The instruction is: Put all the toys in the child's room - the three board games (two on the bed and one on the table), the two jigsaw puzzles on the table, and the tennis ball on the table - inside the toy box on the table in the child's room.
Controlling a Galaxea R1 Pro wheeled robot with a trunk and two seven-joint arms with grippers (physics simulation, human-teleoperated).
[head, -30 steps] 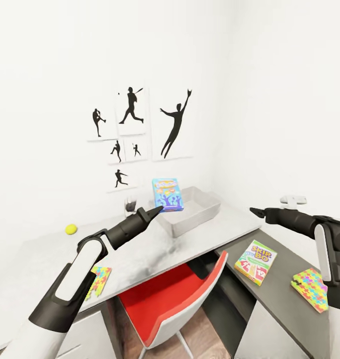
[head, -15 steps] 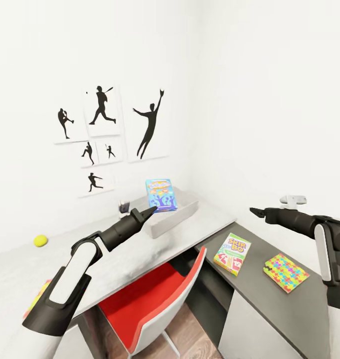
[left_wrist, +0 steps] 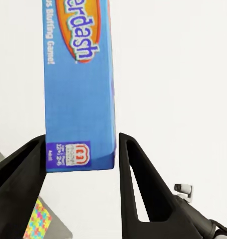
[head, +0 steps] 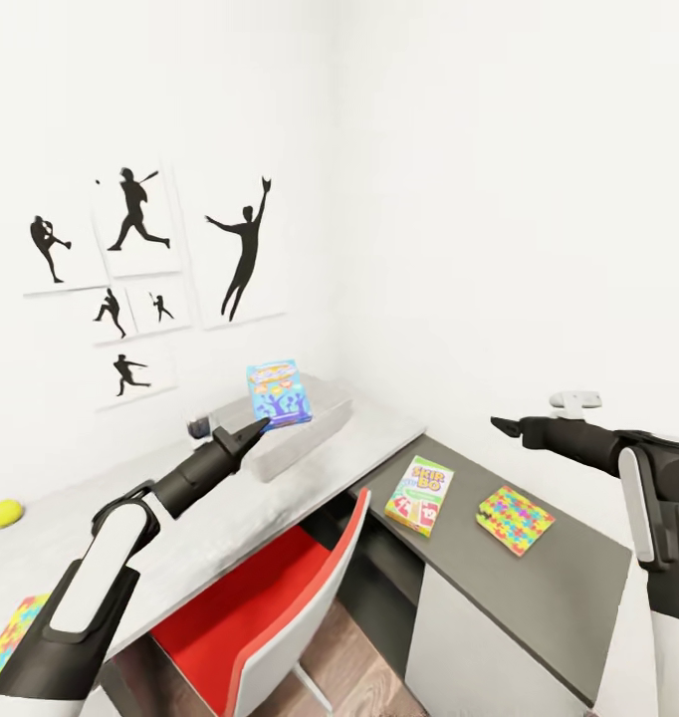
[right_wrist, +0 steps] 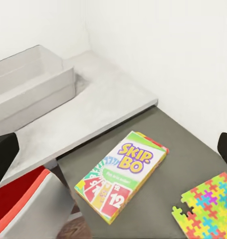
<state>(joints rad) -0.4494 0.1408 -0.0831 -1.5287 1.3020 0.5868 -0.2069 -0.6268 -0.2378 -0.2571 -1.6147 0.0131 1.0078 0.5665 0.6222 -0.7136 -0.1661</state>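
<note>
- Your left gripper [head: 257, 429] is clamped on the blue game [head: 279, 394], holding it upright above the near rim of the toy box [head: 315, 430].
- In the left wrist view the blue game [left_wrist: 79, 84] sits between the two black fingers [left_wrist: 138, 184], which press its lower edge from either side.
- The toy box stands on the light grey table [head: 260, 503], close to the corner where the walls meet.
- Your right gripper [head: 501, 425] hangs in the air over the dark desk [head: 524, 573]; its jaws look wide open in the right wrist view, and it holds nothing.
- The SKIP-BO box [head: 419, 495] lies flat on the dark desk, just past the edge of the light table.
- One puzzle [head: 514, 519] lies flat on the same dark desk, near the SKIP-BO box but not touching it.
- The right wrist view shows the SKIP-BO box [right_wrist: 124, 174] and that puzzle [right_wrist: 208, 209] side by side, apart, with the toy box [right_wrist: 33, 84] further off.
- The ball [head: 4, 513] rests on the light table, far left in the head view.
- A second puzzle [head: 13, 637] lies at the near left edge of that table, beside your left arm.
- A red chair [head: 270, 607] is tucked under the light table.
</note>
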